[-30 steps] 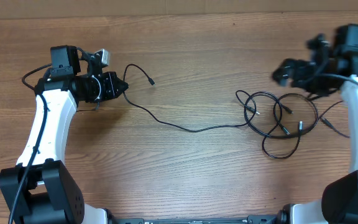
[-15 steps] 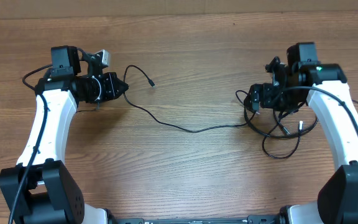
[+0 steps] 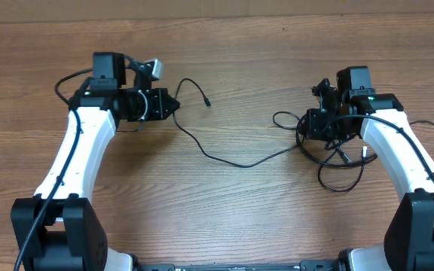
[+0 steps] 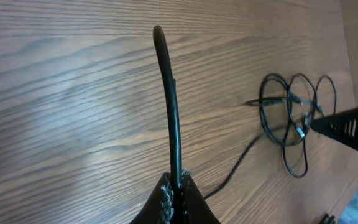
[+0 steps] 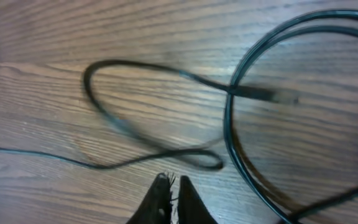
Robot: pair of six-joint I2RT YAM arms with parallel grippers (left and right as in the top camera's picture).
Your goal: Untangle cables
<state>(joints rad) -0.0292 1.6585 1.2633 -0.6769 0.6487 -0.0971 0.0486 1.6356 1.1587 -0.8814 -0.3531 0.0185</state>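
The left arm (image 3: 70, 154) and right arm (image 3: 407, 154) are being shown as curved white shells on black bases (image 3: 51, 229) at the lower corners, thin black wires (image 3: 60, 165) being carried along them, with the left gripper (image 3: 173, 105) and right gripper (image 3: 305, 124) being finished in black.

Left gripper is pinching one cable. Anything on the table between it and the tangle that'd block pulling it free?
Nothing visible. Between the left gripper and the tangle there is only bare table and the held cable itself, curving across to the tangle, where the right gripper sits shut.
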